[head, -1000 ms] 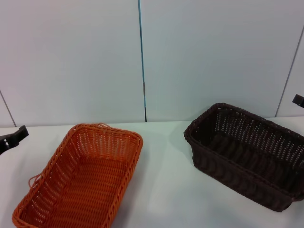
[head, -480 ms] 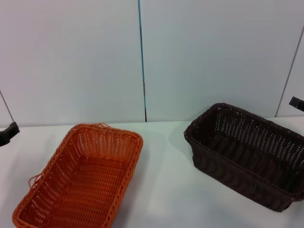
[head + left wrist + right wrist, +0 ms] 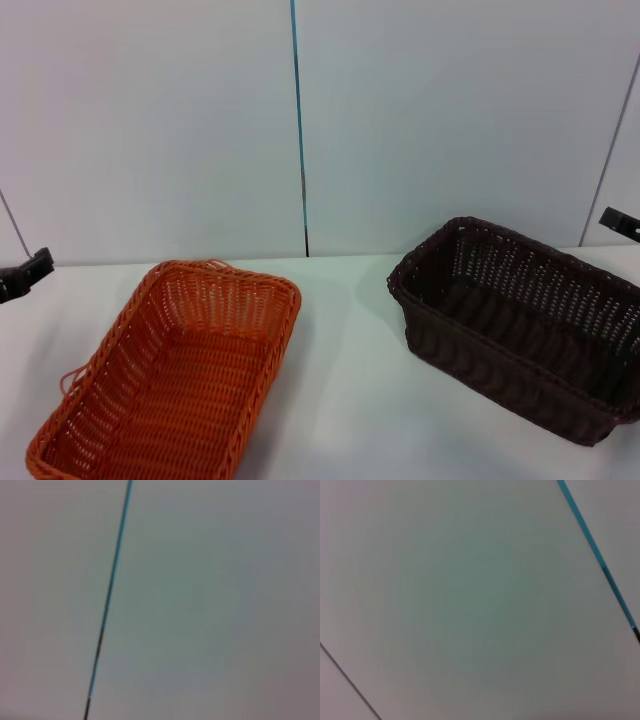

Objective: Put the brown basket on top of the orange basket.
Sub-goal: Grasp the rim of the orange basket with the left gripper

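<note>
Brown basket (image 3: 525,325) near right end effector (image 3: 620,222); contact apparently none.

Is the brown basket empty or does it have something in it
Empty. The head view looks down into the brown basket, standing upright on the white table, and only its woven floor and walls show inside.

White table (image 3: 350,400), orange basket (image 3: 170,375) resting on its left side, brown basket (image 3: 520,325) on its right side, the two well apart
</note>
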Robot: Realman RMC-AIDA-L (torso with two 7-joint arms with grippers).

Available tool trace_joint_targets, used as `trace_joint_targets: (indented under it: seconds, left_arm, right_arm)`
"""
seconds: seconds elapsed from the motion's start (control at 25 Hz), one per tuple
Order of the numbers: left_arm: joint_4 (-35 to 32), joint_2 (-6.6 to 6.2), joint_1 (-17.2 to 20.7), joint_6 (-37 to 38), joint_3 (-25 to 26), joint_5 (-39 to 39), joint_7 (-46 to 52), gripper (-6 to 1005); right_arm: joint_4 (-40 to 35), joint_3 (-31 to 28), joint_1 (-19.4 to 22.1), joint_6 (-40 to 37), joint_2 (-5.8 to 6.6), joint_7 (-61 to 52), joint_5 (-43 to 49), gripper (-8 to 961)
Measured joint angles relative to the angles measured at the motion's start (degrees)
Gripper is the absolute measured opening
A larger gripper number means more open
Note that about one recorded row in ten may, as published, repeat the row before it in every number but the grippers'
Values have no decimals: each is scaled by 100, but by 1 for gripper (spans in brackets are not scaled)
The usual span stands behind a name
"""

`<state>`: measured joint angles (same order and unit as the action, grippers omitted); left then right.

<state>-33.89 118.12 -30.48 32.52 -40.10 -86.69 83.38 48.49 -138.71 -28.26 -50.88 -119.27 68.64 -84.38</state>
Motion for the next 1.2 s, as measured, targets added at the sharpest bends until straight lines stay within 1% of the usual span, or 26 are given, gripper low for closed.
trace_joint_targets:
  seconds: [0.04,0.08,0.2,0.28,0.52,0.76,1.0,1.08,1.12,1.2]
  left_arm:
    - [-1,-45,-4,86,-20,-127,95,857]
    - [-1,-45,-4,86,-20,-127,95,857]
    - [-27,-157,-76,329,-14,-834,585,856]
    - [-98,-197,-111,478,3,-1227,888,856]
    - [-537,-236,-170,818,-8,-2345,1843,855]
    - [-945,-247,-237,1174,-8,-3109,2434,854]
    - [-1096,-307,-389,1536,8,-3688,2856,853]
    - [-1108,-340,-484,1665,-4,-3962,3018,853]
    - [-1108,-383,-581,1813,-13,-4245,3207,853]
    - [-1109,-404,-629,1911,-14,-4373,3303,853]
  right_arm:
    - [0,0,0,0,0,0,0,788]
    - [-4,1,-4,0,0,0,0,788]
    - [-9,3,-22,4,5,0,0,788]
    - [-9,3,-29,17,8,0,0,788]
    - [-101,10,-44,76,17,3,0,788]
    - [-169,11,-79,168,18,23,17,788]
    - [-224,11,-101,202,18,38,23,788]
    - [-229,11,-101,207,18,42,25,788]
    - [-231,11,-101,210,18,43,24,788]
    - [-231,11,-101,210,18,43,24,788]
